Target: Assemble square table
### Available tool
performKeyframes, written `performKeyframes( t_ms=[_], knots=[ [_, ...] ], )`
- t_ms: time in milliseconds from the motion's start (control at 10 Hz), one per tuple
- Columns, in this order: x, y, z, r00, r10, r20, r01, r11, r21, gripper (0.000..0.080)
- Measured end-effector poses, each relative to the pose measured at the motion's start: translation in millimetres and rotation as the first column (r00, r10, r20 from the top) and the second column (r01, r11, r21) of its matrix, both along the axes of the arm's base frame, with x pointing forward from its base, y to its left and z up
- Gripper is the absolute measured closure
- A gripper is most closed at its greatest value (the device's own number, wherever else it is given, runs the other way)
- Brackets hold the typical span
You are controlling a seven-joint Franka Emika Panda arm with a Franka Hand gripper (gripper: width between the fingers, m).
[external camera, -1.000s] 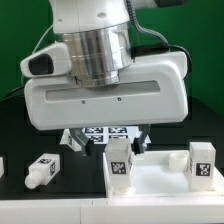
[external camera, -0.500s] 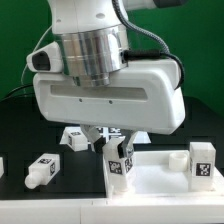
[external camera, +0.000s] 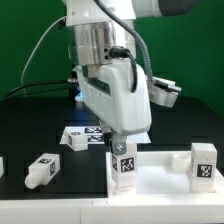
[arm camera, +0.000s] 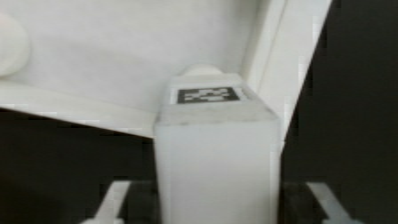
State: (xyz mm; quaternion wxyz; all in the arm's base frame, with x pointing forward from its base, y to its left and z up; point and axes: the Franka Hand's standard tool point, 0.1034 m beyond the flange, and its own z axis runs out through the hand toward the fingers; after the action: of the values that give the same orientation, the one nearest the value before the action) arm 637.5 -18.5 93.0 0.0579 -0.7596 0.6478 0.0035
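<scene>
The white robot arm [external camera: 110, 90] is reaching down over a short chunky white plastic leg with a black-and-white tag sticker [external camera: 123, 163], which is standing upright in the lower centre of the exterior view, at the left corner of the large white plastic square slab [external camera: 160, 186] filling the lower right. In the wrist view this leg [arm camera: 217, 150] is sitting squarely between the jaws, and though dark slits are showing on both sides, they are clamping it. Trouble looks most likely at the corner hole. The hole under the leg is not showing in either view, so the leg's end could be sitting off-centre. Any turning or pressing would then be skewing it, jamming it crooked or shoving the loose slab across the black counter [external camera: 30, 120]. If the grip slackens, the leg could tip as the arm is moving. By count, one slab and four legs are showing. These are the one between the jaws, a second upright leg [external camera: 203, 163] at the right edge and two lying on the counter, one at lower left [external camera: 40, 171] and one nearer centre [external camera: 75, 138]. One marker board [external camera: 97, 131] is peeking out behind.
</scene>
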Motion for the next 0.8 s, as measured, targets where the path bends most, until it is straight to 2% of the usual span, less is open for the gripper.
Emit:
performKeyframes(
  t_ms=[200,400,500,600,700,800],
  knots=[
    [-1.9,-2.7,-0.7,0.995,-0.101,0.011,0.101,0.995,-0.001,0.0517],
    [-2.6,-0.6,-1.0,0.998,-0.059,0.005,0.059,0.998,-0.006,0.0516],
    [-4.4,7.4,0.0,0.998,0.05,-0.025,-0.05,0.999,-0.018,0.0303],
    [-2.0,11.5,0.8,0.968,0.246,-0.039,-0.248,0.968,-0.046,0.0303],
    [-0.4,16.3,-0.2,0.9,0.433,-0.04,-0.435,0.899,-0.058,0.0178],
    [-1.5,16.6,-1.6,0.864,0.501,-0.041,-0.503,0.863,-0.057,0.0159]
  ],
)
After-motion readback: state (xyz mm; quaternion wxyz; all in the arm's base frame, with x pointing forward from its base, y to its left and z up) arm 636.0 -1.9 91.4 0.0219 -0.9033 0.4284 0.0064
